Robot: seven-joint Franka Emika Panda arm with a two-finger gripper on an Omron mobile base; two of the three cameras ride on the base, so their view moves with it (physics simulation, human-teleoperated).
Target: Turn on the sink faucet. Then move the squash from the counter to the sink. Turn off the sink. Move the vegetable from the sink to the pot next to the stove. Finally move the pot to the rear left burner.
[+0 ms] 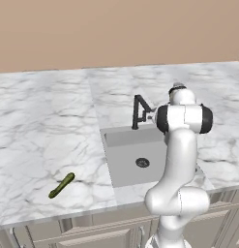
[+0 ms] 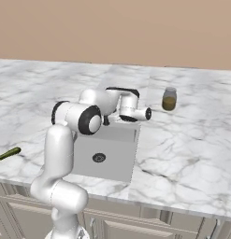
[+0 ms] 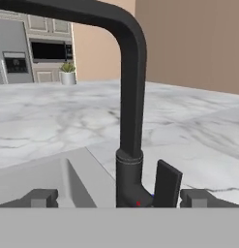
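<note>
A white marble counter with grey veins (image 1: 48, 126) spans the kitchen, with a rectangular grey metal sink (image 1: 133, 157) set into it, dry and holding nothing. The white robot arm reaches over the basin so its two-finger gripper (image 3: 118, 198) faces the slim matte-black faucet (image 3: 130, 121); its jaws stand wide apart either side of the base, likely to work the small lever (image 3: 167, 184). The small dark green squash (image 1: 61, 185) lies on the counter, well left of the sink. A small glass jar (image 2: 169, 99) stands right of the sink.
</note>
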